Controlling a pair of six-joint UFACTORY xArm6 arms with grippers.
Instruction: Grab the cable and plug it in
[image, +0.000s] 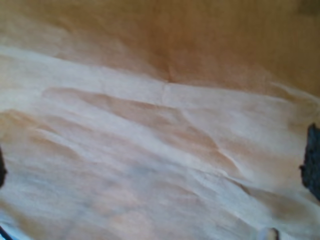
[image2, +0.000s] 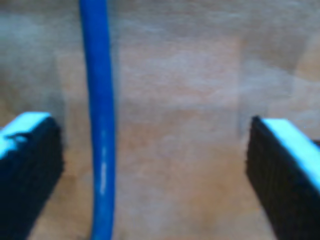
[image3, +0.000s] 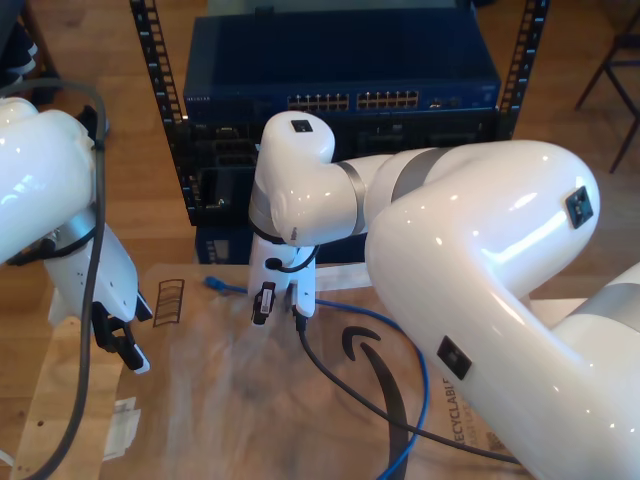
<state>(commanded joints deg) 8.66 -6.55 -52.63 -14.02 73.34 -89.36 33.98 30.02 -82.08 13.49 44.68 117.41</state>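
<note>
- The cable (image2: 100, 125) is being shown in the second wrist view as a smooth, round, bright-blue cord running between the two black ribbed pads (image2: 30, 170) of my second gripper (image2: 155, 165), nearer one pad and touching neither
- The jaws of my second gripper are being held well apart, with bare brown paper (image2: 185, 100) lying between them
- In the exterior view the cable (image3: 345, 305) is lying on the paper-covered table (image3: 230, 400), curving from a small plug end (image3: 212, 283) near the rack (image3: 340, 90) toward the exterior view's right and then down to the lower edge, where it is being cut off
- My second gripper (image3: 282, 305) is hanging just above the cable there, carried by a glossy white arm (image3: 480, 260) that is hiding much of the table
- A dark-blue switch (image3: 340, 70) with rows of ports is being held in the metal rack behind
- The first wrist view is being taken up by creased, wrinkled brown paper (image: 160, 140); dark finger tips (image: 312, 160) are just entering at opposite edges, so my first gripper's jaws are standing wide apart
- My first gripper (image3: 120, 345) is hanging over the table at the exterior view's left, well apart from the cable
- Both wrist views are blurred, and the far plug end cannot be made out
</note>
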